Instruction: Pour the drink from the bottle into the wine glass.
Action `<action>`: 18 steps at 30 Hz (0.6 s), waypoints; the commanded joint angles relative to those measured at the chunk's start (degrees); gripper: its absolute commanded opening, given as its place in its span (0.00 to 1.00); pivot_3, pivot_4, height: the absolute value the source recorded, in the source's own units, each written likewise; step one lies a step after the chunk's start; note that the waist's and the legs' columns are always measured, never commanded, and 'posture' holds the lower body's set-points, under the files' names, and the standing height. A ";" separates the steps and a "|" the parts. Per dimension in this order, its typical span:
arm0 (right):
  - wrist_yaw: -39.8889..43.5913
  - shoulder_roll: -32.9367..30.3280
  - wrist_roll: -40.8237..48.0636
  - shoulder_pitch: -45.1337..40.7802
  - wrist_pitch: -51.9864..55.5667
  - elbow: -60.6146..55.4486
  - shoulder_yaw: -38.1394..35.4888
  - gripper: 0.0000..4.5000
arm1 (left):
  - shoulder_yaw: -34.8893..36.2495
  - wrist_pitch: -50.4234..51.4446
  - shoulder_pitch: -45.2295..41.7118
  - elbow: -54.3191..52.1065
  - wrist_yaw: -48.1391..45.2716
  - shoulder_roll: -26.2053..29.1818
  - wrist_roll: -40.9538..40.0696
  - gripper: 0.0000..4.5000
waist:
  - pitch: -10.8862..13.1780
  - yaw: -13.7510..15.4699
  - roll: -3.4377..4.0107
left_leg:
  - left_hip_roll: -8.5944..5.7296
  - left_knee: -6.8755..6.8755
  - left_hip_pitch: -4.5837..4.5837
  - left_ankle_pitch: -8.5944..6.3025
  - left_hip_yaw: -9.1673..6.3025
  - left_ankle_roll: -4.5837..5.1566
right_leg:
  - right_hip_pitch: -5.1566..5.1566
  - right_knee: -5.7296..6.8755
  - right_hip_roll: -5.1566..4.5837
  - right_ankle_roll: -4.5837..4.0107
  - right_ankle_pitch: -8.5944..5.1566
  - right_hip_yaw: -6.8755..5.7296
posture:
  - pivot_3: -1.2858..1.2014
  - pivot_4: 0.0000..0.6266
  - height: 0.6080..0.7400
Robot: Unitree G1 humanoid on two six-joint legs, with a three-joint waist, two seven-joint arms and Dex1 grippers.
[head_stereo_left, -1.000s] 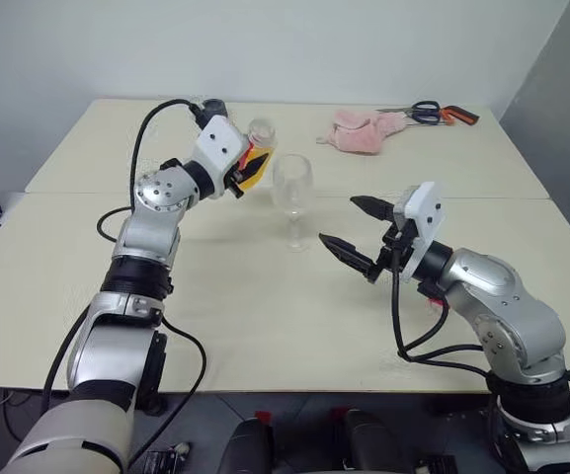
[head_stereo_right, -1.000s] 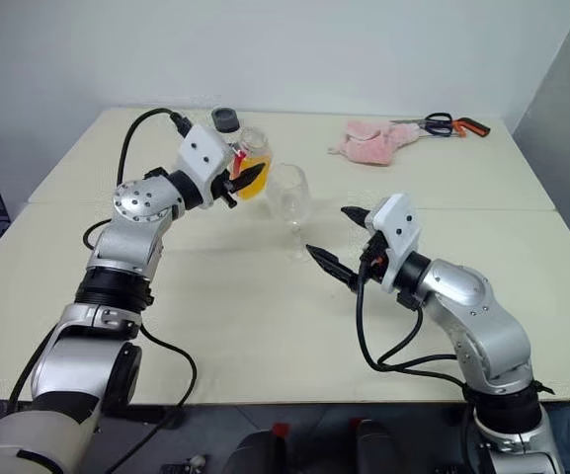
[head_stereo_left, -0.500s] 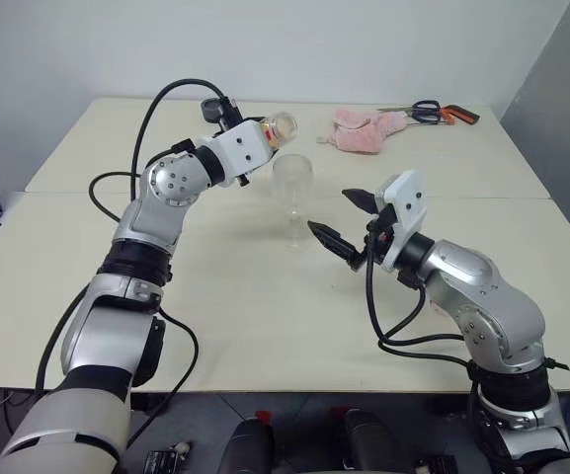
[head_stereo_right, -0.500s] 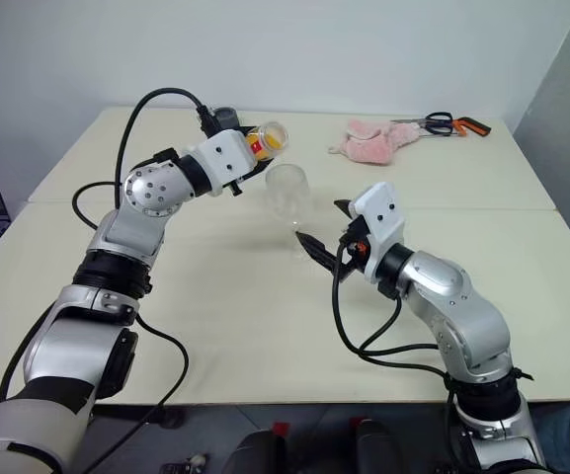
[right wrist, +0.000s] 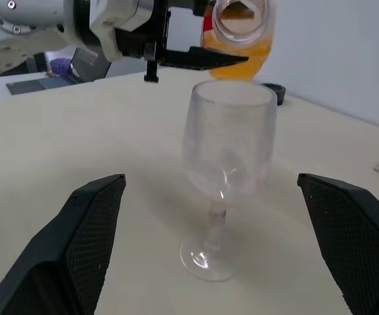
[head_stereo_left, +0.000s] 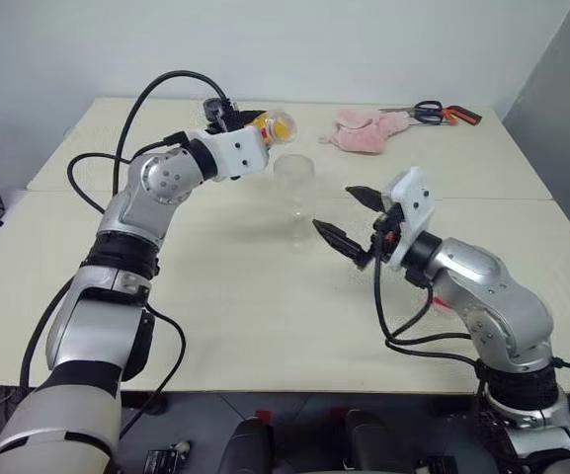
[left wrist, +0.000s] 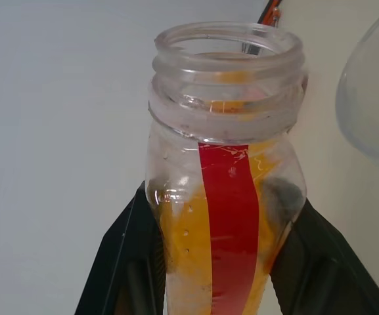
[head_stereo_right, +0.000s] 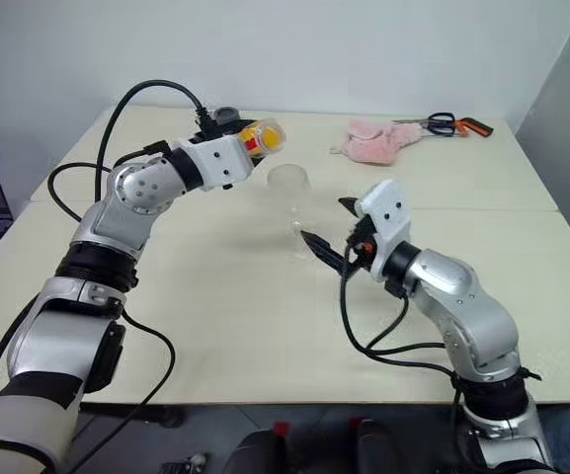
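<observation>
While right pincer (head_stereo_left: 348,221) gapes empty, left pincer (left wrist: 215,262) grips tipped bottle (head_stereo_left: 275,126) above wine glass (head_stereo_left: 293,197).

The tilted bottle (right wrist: 240,36), its open mouth just above the upright wine glass (right wrist: 223,164), holds orange drink (right wrist: 242,60).

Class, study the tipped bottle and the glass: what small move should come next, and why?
Probably tip the bottle a little further. The left pincer holds it open-mouthed above the glass, which looks empty, and the drink sits just behind the mouth.
</observation>
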 commanded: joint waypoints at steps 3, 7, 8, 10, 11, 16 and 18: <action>4.13 -2.31 3.38 1.06 -2.87 -2.95 -3.14 1.00 | -0.38 -3.14 -3.49 0.19 2.30 1.07 1.38 0.36 | 0.00 0.01 0.00 | 0.00 0.01 0.01 0.00 0.00 0.00 | 0.00 0.01 0.00 0.00 0.00 -0.01 | 0.52 0.24 1.00; 3.84 -2.03 3.65 0.85 -2.79 -2.86 -2.79 1.00 | -1.00 -4.53 -4.48 1.52 3.10 1.26 2.49 0.36 | 0.00 0.01 0.00 | 0.01 0.01 0.01 0.00 -0.01 0.00 | 0.00 0.03 0.01 0.00 0.00 -0.02 | 0.52 0.24 1.00; 3.64 -1.86 3.66 0.86 -2.66 -2.93 -2.68 1.00 | -1.20 -4.83 -4.60 1.74 3.37 1.39 2.75 0.36 | 0.00 0.01 0.00 | 0.01 0.01 0.01 0.00 -0.02 0.00 | 0.00 0.02 0.01 0.00 0.00 -0.01 | 0.52 0.24 1.00; 3.34 -1.65 3.76 0.92 -2.50 -3.05 -2.56 1.00 | -1.57 -5.30 -4.83 2.12 3.89 1.64 3.26 0.36 | 0.00 0.00 0.00 | 0.01 0.01 0.01 0.00 0.00 0.00 | 0.00 0.02 0.01 0.00 0.00 0.00 | 0.52 0.24 1.00; 3.23 -1.58 3.78 0.96 -2.45 -3.12 -2.52 1.00 | -1.63 -5.49 -4.90 2.30 4.13 1.72 3.52 0.36 | 0.00 -0.01 0.00 | 0.01 0.01 0.01 0.00 0.00 0.00 | 0.00 0.02 0.01 0.00 0.00 0.00 | 0.52 0.24 1.00; 2.92 -1.43 3.99 1.12 -2.11 -3.40 -2.50 1.00 | -2.21 -6.58 -5.56 2.99 6.16 2.28 5.52 0.36 | 0.00 0.01 0.00 | 0.01 0.01 0.01 0.00 -0.01 0.00 | 0.00 0.03 0.01 0.00 0.00 -0.01 | 0.52 0.24 1.00; 2.82 -1.44 4.10 1.19 -1.91 -3.54 -2.51 1.00 | -2.43 -6.85 -5.82 3.20 6.89 2.45 6.25 0.36 | 0.00 0.01 0.00 | 0.01 0.01 0.01 0.00 0.00 0.00 | 0.00 0.03 0.01 0.00 0.00 -0.01 | 0.52 0.24 1.00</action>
